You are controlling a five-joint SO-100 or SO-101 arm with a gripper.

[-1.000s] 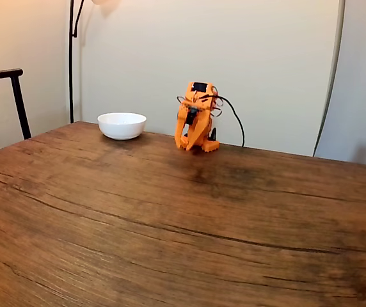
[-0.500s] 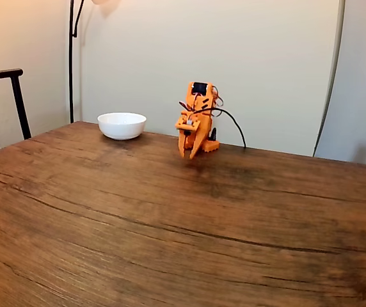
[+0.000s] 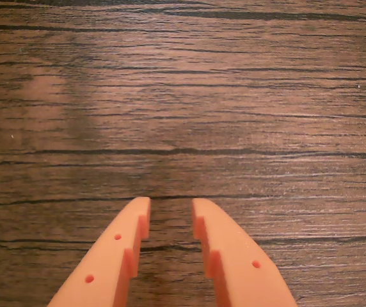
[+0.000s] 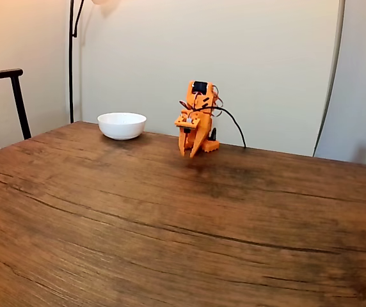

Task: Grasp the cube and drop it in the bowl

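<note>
We see an orange gripper (image 3: 170, 208), a white bowl (image 4: 121, 125), and a dark-grained brown table (image 4: 170, 217)

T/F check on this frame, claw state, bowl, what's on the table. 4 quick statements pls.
1. The claw is mostly shut with nothing between its fingers. True.
2. The bowl sits to the right of the arm in the fixed view. False: it is to the arm's left.
3. The claw points down at bare wooden table in the wrist view. True.
4. The bowl is tipped on its side. False: it stands upright on the table.
</note>
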